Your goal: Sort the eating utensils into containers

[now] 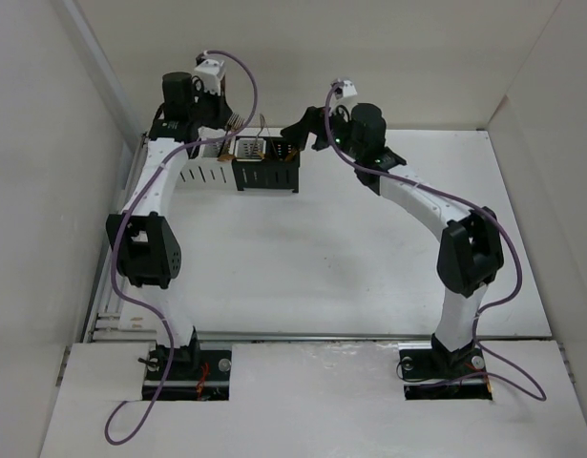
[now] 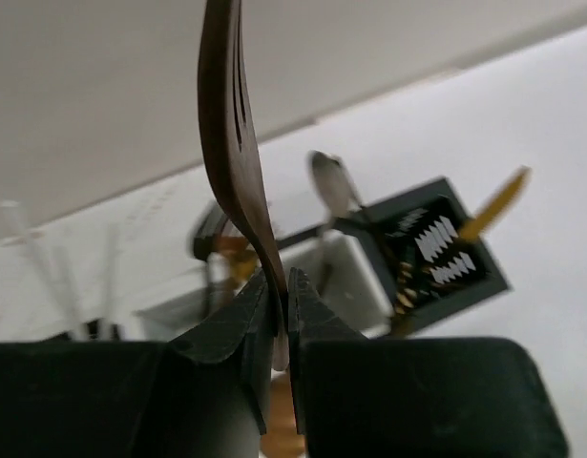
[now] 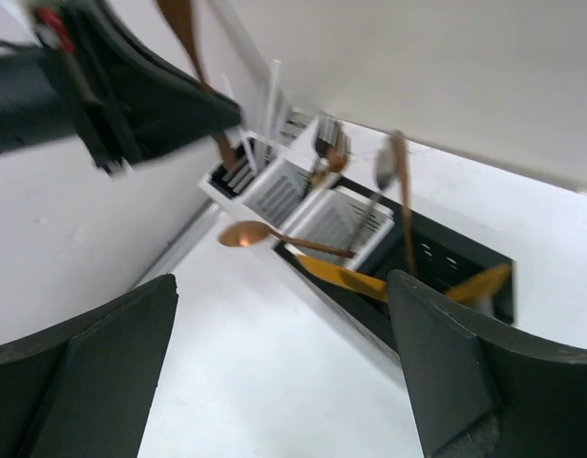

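Observation:
My left gripper point(image 2: 283, 286) is shut on the neck of a copper fork point(image 2: 231, 143), which stands tines-up above the row of containers. From above, this gripper point(image 1: 221, 135) hovers over the white caddies point(image 1: 199, 173) with the fork point(image 1: 236, 122) poking up. My right gripper point(image 3: 283, 372) is open and empty, hanging point(image 1: 300, 129) just beside the black caddies point(image 1: 266, 176). A copper spoon point(image 3: 250, 234) leans out of a white caddy point(image 3: 355, 224). Gold utensils point(image 3: 345, 277) sit in the black caddy point(image 3: 465, 262). White chopsticks point(image 3: 272, 95) stand in the far white caddy.
The caddy row sits at the back left, close to the rear wall point(image 1: 369, 57) and left side wall point(image 1: 45, 143). A silver spoon point(image 2: 333, 181) stands up from the caddies. Purple cables point(image 1: 245, 76) loop above both wrists. The left arm's jaw housing point(image 3: 131, 105) fills the right wrist view's upper left.

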Available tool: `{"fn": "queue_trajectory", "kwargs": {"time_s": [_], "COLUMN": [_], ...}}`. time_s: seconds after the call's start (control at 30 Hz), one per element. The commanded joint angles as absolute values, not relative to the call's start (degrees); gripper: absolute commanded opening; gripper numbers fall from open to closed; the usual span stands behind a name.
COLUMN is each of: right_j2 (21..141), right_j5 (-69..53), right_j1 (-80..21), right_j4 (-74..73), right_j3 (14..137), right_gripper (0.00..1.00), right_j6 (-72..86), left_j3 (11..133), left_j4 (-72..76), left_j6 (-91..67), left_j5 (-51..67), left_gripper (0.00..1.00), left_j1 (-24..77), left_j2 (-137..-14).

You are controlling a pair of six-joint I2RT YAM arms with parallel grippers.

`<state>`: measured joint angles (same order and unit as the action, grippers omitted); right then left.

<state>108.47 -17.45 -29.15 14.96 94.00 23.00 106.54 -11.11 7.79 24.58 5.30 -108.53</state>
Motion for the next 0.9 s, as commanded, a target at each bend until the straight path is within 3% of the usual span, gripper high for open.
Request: {"fn": "queue_trajectory", "kwargs": {"time_s": [0.0,0.27,0.73,0.8,0.83,0.87], "right_j2": [103.8,102.0,101.5,101.0,101.0,100.4], "right_j5": [-19.2,-19.2,-18.7,-18.2,-18.2,-18.2], "right_j1": [-27.1,-24.0,-23.5,-22.9,-22.9,-22.9], "right_j4": [16.4,16.4,14.9,14.3,14.3,13.7], "right_j3": [91.9,87.5,87.0,87.0,87.0,87.0], "right_gripper": [0.96,0.96,0.97,0.97,0.97,0.97], "right_j6": [21.1,21.1,20.6,20.0,20.0,19.4], "left_j3": [107.9,98.9,90.3,89.2,89.2,89.2], "left_j4": [-1.9,11.4,17.1,17.1,17.1,16.5], "left_j6": [12.1,13.4,12.9,12.9,12.9,12.9], "left_j5": [18.6,15.1,15.6,15.6,15.1,15.1], "left_gripper": [0.0,0.0,0.0,0.15,0.26,0.45], "left_j1": [4.8,3.0,1.7,1.7,1.7,1.7], "left_j2": [-108.5,-113.8,-115.8,-116.4,-116.4,-116.4]}}
